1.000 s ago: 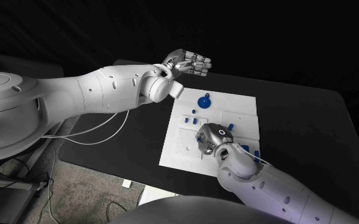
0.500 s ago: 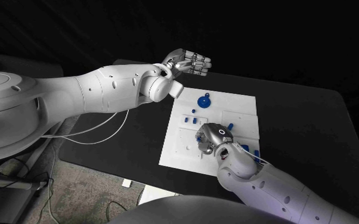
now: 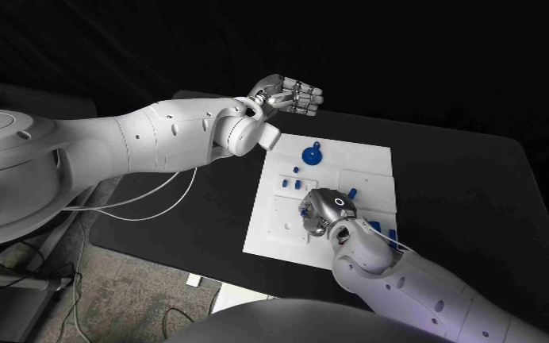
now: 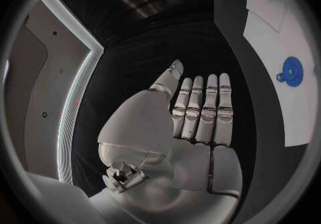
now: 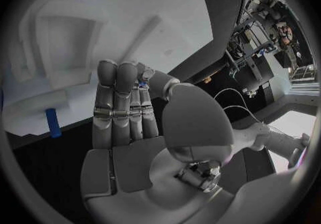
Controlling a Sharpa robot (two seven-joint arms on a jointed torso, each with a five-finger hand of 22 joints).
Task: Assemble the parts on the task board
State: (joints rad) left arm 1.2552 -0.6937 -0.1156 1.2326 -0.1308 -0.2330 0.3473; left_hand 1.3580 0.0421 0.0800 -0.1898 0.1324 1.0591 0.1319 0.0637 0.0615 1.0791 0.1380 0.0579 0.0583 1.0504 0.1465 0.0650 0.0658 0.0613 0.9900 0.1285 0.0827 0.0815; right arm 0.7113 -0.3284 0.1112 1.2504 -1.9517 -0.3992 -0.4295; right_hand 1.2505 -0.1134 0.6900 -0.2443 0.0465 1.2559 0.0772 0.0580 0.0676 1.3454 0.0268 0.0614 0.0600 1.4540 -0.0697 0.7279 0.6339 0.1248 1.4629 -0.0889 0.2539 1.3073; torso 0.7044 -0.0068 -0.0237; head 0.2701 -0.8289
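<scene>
Black table, matt top, near-left corner jutting over the floor. Black backdrop behind it, unlit, faint diagonal folds, no seam or window discernible. Dark grey ledge at far left, edge barely lit. Floor at lower left: mottled grey-brown, rough, concrete-like. Thin white cable looping past the table's left edge. Dark cable trailing over the floor near the table's near edge. Small white scrap on the floor just beside the table's near edge. Black stand at the bottom left corner, partly cut off. Light dim, falling from above.
</scene>
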